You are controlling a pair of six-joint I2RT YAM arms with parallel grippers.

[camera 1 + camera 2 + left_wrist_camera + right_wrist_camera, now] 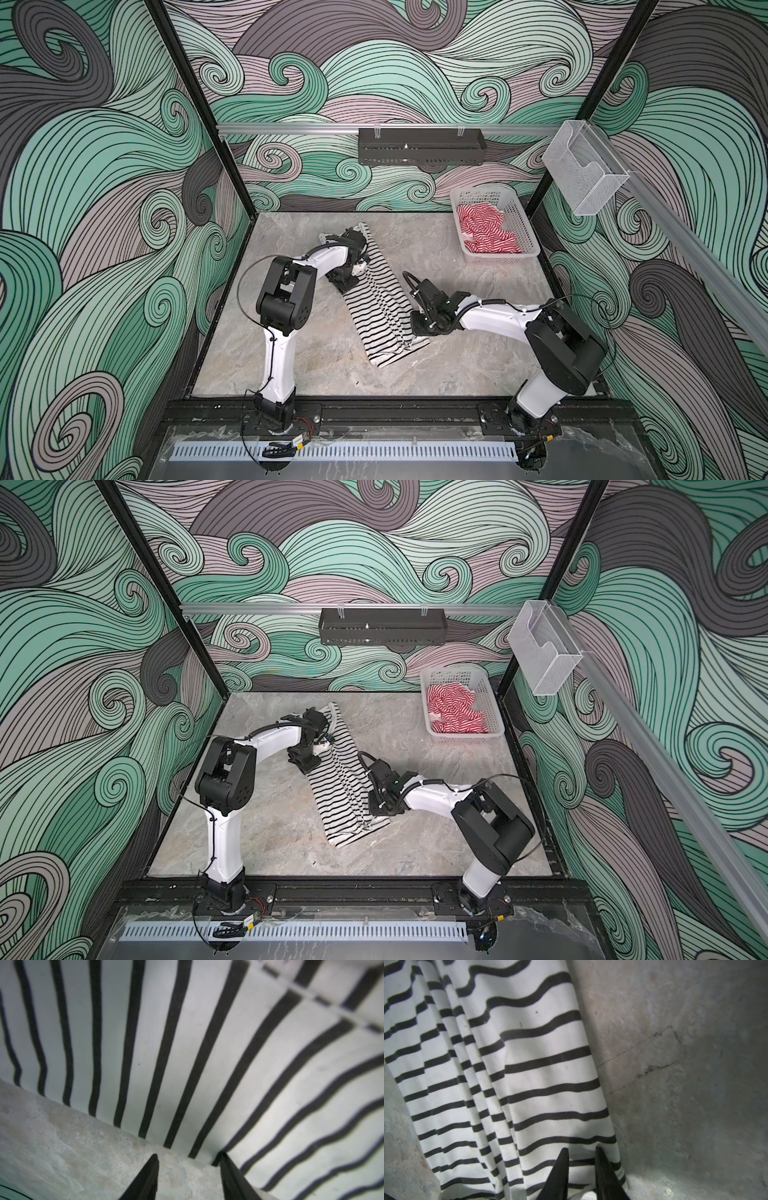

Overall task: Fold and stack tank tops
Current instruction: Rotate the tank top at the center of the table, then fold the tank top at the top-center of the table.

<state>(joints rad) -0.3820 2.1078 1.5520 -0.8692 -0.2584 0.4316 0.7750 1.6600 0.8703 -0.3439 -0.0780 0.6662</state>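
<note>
looks under halfway: the black-and-white tank top [380,299] lies on the desk [324,357] as a long narrow strip, well apart from the basket [524,232], where the red-and-white tank top [486,232] sits crumpled. left pincer [189,1155] spread at the strip's edge. right pincer [581,1150] over the cloth, and you cannot tell if it pinches.

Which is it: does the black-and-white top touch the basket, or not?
Apart. Both top views show a stretch of bare table between the black-and-white top, lying mid-table, and the basket near the far right corner.
</note>
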